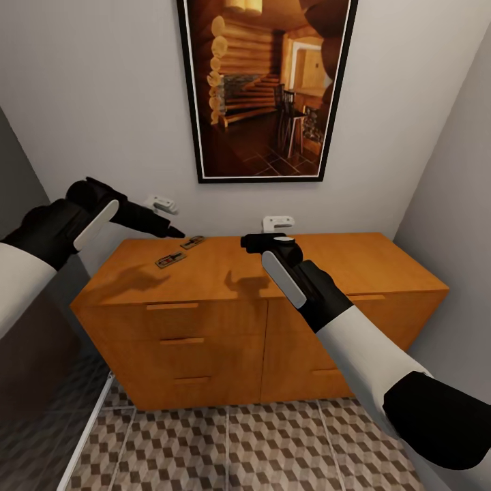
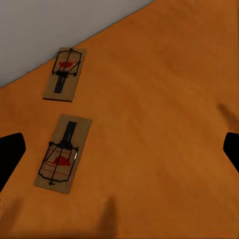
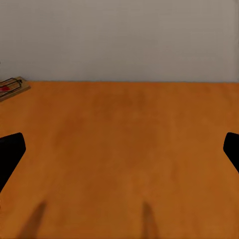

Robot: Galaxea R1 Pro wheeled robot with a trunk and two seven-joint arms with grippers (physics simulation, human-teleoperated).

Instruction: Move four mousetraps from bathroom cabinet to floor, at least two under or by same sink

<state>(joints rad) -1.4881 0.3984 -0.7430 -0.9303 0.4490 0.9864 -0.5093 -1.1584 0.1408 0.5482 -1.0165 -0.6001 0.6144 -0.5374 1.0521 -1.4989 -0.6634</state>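
While two mousetraps (image 1: 170, 260) (image 1: 192, 242) lie flat on the cabinet (image 1: 354, 262) top near its back-left edge, just apart from each other, each shows as a small brown wooden plate with black wire and a red mark. Beside them hovers the left gripper (image 1: 179, 232), reaching in above the cabinet's left end, jaws spread wide and empty. Over the cabinet's middle the right gripper (image 1: 254, 243) points toward the wall, likewise wide apart, holding nothing.

You get even, fairly bright light; the arms drop soft shadows on the cabinet (image 1: 225, 273) top (renders slightly soft, walls beside it splaying outward).
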